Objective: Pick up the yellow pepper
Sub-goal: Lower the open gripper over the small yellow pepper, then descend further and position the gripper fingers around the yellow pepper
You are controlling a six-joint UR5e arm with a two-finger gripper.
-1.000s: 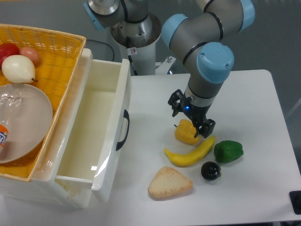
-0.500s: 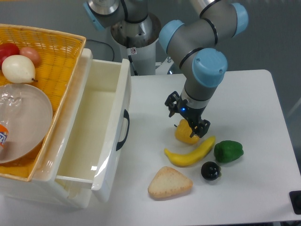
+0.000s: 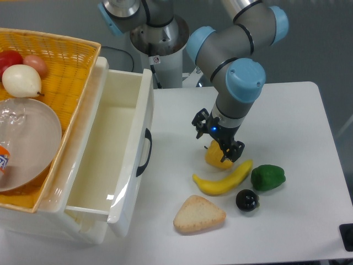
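White tabletop held the yellow pepper, just above the banana and left of the green pepper. Over that yellow pepper hung the gripper, fingers spread open astride it. Below the banana lay a bread wedge.

No readable text anywhere. Small red-and-white sticker on the robot base column, far side, too small to read. Blue-orange print on a package at the left edge, cut off, illegible.
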